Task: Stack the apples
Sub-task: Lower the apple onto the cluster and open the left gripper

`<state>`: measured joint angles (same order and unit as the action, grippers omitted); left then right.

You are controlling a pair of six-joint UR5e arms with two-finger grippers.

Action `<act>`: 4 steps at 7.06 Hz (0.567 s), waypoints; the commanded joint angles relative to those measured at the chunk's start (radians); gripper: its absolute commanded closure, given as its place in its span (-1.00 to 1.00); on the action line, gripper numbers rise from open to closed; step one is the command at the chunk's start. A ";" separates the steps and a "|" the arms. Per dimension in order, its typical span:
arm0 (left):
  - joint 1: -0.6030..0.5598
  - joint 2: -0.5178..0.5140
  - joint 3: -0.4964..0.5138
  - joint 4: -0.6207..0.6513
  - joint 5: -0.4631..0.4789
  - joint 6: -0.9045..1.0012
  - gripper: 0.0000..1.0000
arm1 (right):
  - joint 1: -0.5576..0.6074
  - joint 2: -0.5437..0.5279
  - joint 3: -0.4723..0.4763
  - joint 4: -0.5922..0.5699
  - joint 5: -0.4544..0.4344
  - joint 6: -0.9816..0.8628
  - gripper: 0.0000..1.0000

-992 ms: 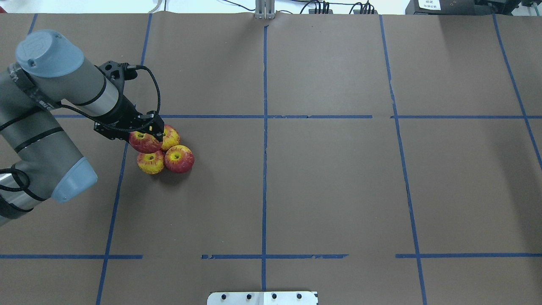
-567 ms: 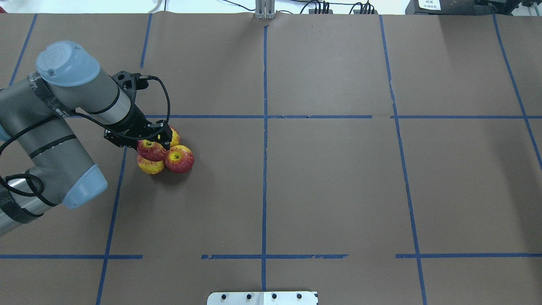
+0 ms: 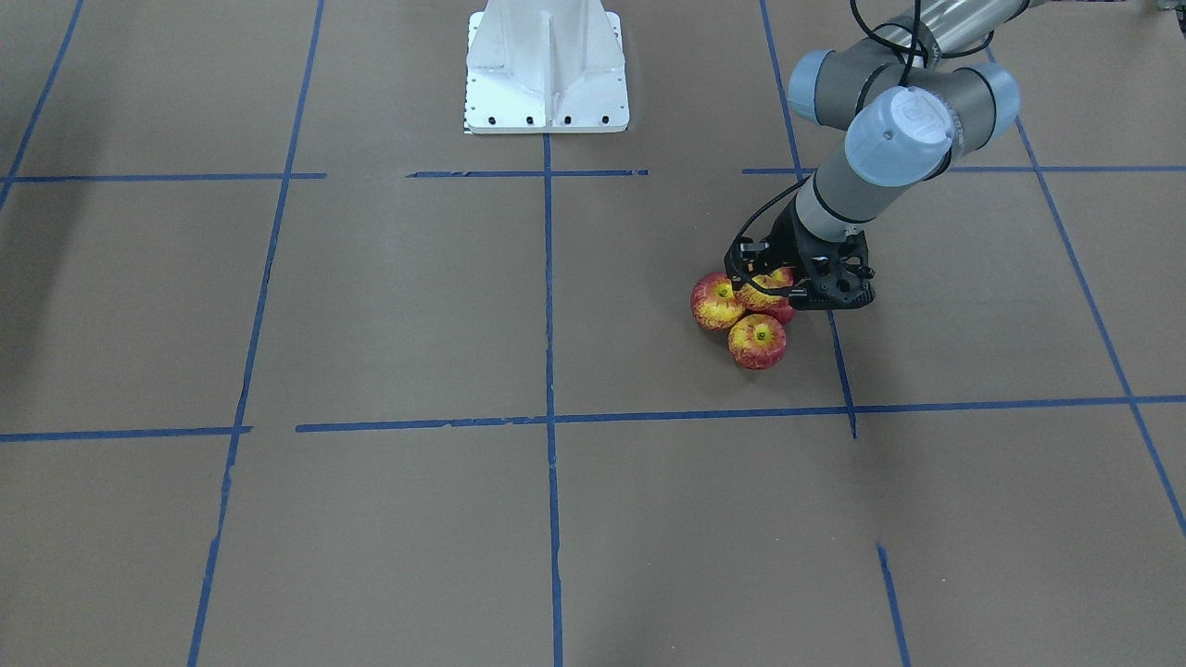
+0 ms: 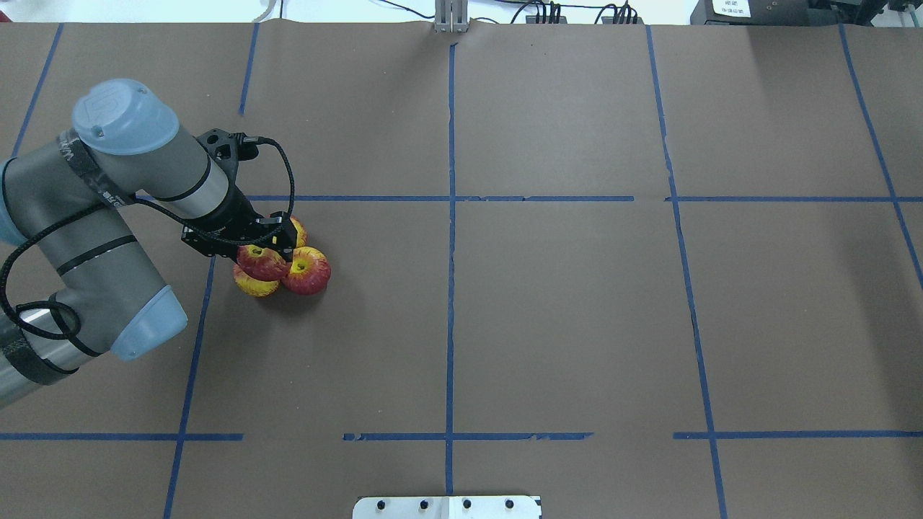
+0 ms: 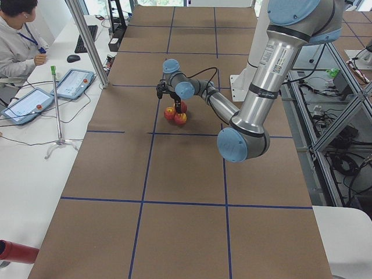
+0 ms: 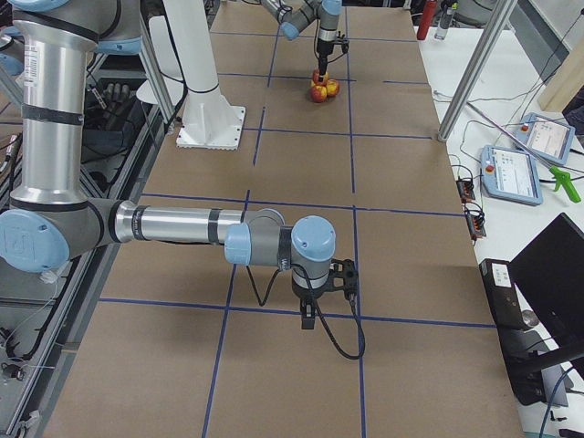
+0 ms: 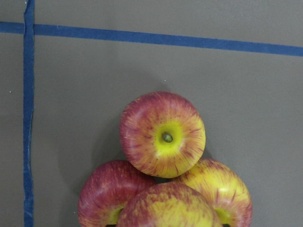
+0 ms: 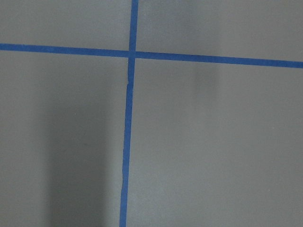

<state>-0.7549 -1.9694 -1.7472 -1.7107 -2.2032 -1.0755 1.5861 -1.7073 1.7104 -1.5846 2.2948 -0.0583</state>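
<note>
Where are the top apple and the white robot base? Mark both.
top apple [image 4: 261,264]: overhead view, red skin below its dimple.
white robot base [image 3: 574,83]: front-facing view, its front face.

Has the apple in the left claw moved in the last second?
Yes. The held apple shifted away from the crosswise blue tape line, toward the view's bottom, over the three resting apples.

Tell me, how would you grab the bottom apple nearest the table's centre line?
Probably from straight above, closing across its widest girth. That apple sits dimple up, round, with its outer side free; the other apples and the left gripper crowd its inner side.
</note>
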 commanded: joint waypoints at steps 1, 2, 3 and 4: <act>0.000 0.000 -0.002 -0.001 0.026 0.002 1.00 | 0.000 0.000 0.000 0.000 0.000 0.000 -1.00; 0.000 0.000 0.000 -0.001 0.048 0.002 1.00 | 0.000 0.000 0.000 0.000 0.000 0.000 -1.00; 0.000 0.000 0.000 -0.003 0.048 0.002 1.00 | 0.000 0.000 0.000 0.000 0.000 0.000 -1.00; 0.000 -0.002 -0.002 -0.006 0.048 0.002 1.00 | 0.000 0.000 0.000 0.000 0.000 0.000 -1.00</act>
<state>-0.7547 -1.9701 -1.7479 -1.7137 -2.1585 -1.0739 1.5861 -1.7073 1.7104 -1.5846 2.2948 -0.0583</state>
